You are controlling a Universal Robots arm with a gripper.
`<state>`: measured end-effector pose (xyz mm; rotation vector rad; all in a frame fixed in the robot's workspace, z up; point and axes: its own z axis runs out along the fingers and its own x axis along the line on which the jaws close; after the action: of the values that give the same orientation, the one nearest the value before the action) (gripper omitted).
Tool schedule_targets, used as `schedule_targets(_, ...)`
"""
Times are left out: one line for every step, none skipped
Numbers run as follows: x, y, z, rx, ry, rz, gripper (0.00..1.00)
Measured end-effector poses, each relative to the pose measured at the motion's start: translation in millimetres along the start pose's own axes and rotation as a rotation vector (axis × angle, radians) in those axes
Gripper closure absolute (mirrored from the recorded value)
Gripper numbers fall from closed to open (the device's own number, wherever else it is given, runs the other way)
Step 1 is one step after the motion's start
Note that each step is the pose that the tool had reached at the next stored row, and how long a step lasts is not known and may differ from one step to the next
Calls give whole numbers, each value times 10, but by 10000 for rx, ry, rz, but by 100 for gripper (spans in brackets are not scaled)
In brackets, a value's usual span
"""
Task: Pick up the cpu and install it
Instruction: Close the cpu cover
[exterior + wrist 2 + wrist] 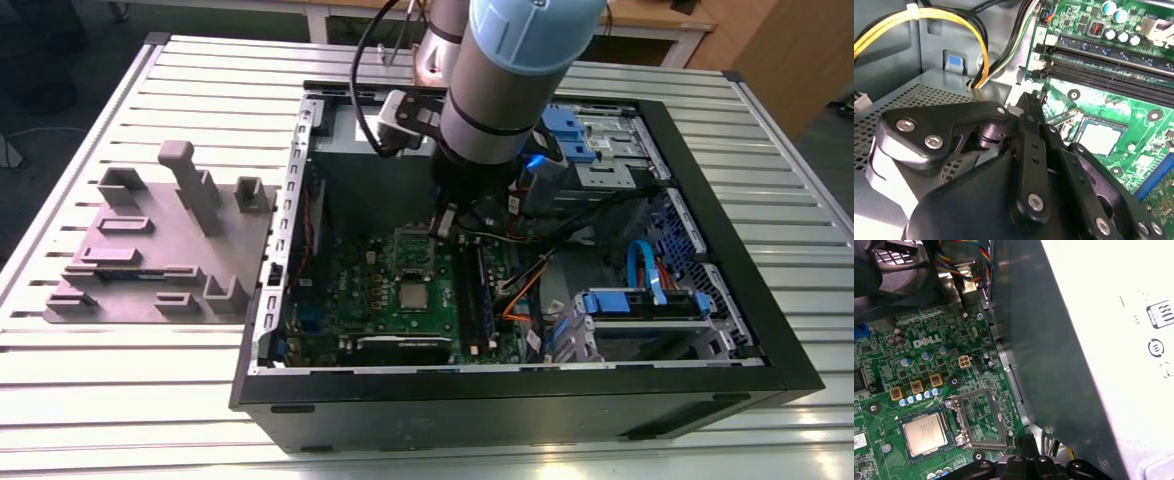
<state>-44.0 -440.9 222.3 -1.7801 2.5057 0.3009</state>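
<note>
The cpu (925, 432), a small silver-grey square, lies flat in its socket on the green motherboard (914, 365). It also shows in the exterior view as the cpu (416, 293) and in the second wrist view as the cpu (1099, 137). The metal socket frame (981, 420) lies swung open beside it. My gripper (1029, 102) hangs just above the board near that open frame, at the edge by the power-supply box. Its black fingers meet at the tip with nothing between them. In the exterior view the gripper (447, 228) sits a little behind the cpu.
The open black computer case (521, 395) lies on a slatted metal table (134, 400). A large grey power-supply box (1094, 340) stands close beside the gripper. Yellow and black cables (974, 45) run past it. Memory slots (1104, 60) and blue drive bays (641, 300) fill the case. A grey fixture block (160, 250) sits at the exterior view's left.
</note>
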Motion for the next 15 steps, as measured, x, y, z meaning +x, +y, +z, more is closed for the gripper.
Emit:
schedule_targets(0,1,1,0,-3,0,90)
schedule_targets(0,1,0,0,-3,-1,90)
schedule_targets(1,2,-1,0,0,0,90)
schedule_targets(1,3,-1,0,0,0,90)
schedule_targets(1,3,-1,-1,1,0,90)
schedule_targets(1,5,-2,0,1,1,90)
schedule_targets(1,6,-4,-1,1,1,90)
schedule_targets(1,7,-6,-1,0,0,90)
schedule_targets(2,9,-11,0,3,1,90)
schedule_targets(2,13,-15,0,3,2,90)
schedule_targets(2,18,-21,0,2,1,90)
schedule_targets(2,22,-28,0,0,0,90)
schedule_targets(2,27,-34,0,1,0,90)
schedule_targets(3,31,-38,0,0,1,90)
schedule_targets(3,34,-43,0,0,0,90)
